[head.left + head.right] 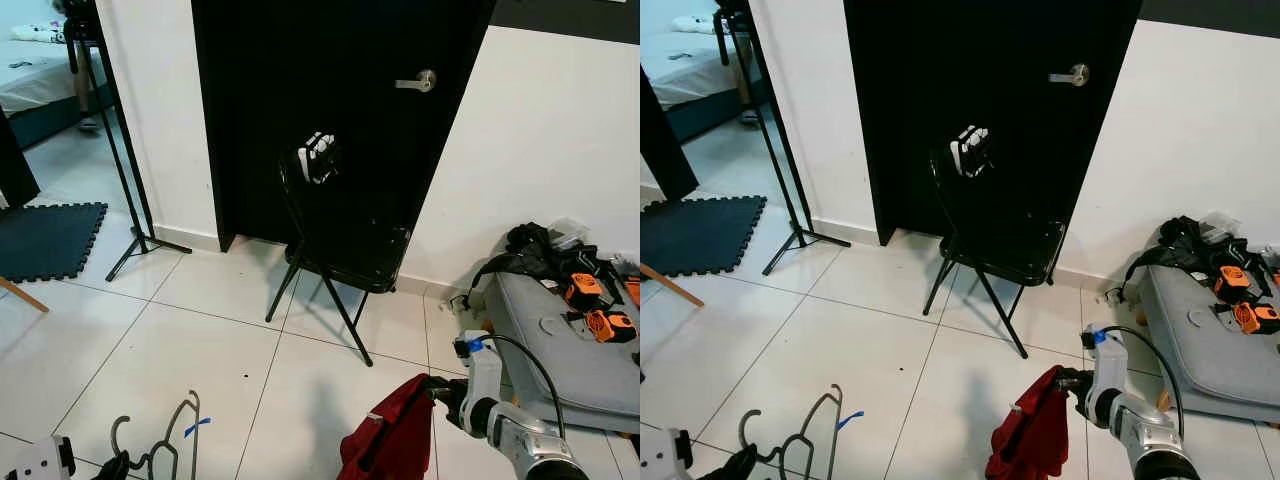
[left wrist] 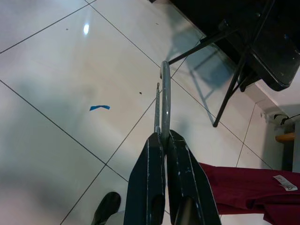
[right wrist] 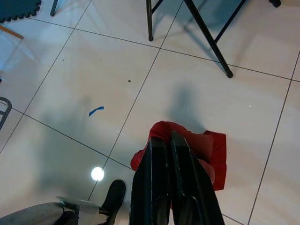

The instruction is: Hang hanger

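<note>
Carrying step: left end effector (image 2: 161, 140) clamps the hanger (image 2: 165, 101), right end effector (image 3: 165, 140) grips the shirt (image 3: 208, 150); a rail must be found next.

head stereo downward, wrist cameras overlooking floor (image 2: 56, 70)

A black folding metal chair (image 1: 345, 250) stands on glossy white floor tiles (image 1: 180, 340) before a tall black door (image 1: 330, 100) between white walls (image 1: 560, 140)
</note>
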Robot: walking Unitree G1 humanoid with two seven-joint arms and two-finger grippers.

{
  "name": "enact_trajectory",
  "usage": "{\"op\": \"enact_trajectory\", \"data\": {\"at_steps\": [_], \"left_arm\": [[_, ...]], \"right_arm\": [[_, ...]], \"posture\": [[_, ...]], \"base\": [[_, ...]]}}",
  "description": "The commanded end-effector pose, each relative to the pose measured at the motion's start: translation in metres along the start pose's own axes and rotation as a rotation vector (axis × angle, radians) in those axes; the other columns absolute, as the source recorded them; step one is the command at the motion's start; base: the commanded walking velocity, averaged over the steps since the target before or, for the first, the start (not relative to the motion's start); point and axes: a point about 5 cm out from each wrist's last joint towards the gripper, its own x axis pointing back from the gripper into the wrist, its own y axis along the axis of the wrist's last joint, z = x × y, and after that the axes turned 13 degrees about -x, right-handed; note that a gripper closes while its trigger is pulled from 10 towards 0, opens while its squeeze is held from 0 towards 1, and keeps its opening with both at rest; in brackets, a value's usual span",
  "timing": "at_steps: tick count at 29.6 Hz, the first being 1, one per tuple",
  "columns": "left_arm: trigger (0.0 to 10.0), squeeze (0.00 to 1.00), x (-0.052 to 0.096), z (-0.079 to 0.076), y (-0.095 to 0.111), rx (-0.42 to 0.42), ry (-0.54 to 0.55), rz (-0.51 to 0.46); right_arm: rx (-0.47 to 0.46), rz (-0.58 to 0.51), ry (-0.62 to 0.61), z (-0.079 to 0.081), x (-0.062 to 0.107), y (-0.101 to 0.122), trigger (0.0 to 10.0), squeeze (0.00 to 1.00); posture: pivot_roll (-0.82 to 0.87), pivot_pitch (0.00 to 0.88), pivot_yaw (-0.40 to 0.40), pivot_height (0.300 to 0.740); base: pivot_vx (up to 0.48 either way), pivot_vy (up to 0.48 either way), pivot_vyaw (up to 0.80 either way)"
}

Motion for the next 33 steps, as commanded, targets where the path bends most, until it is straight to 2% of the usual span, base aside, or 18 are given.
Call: {"op": "enact_trajectory", "data": {"at_steps": [1, 12, 33], "left_arm": [[10.0, 0.00, -0.0002, 0.0006, -0.0036, 0.011, 0.009, 0.016], [10.0, 0.00, -0.0024, 0.0013, -0.0008, 0.006, 0.005, 0.012], [10.0, 0.00, 0.0019, 0.0012, -0.0026, 0.009, 0.003, 0.019]], "right_arm": [[-0.016, -0.034, 0.002, 0.0010, -0.0003, 0.0066, 10.0, 0.00], [-0.014, -0.043, 0.002, 0.0029, -0.0018, 0.0092, 10.0, 0.00], [-0.017, -0.041, 0.007, 0.0016, 0.0004, 0.0066, 10.0, 0.00]], "posture": [[0.05, 0.000, -0.085, 0.740], [0.04, 0.000, -0.079, 0.740], [0.04, 0.000, -0.080, 0.740]], "base": [[0.000, 0.000, 0.00], [0.000, 0.000, 0.00], [0.000, 0.000, 0.00]]}}
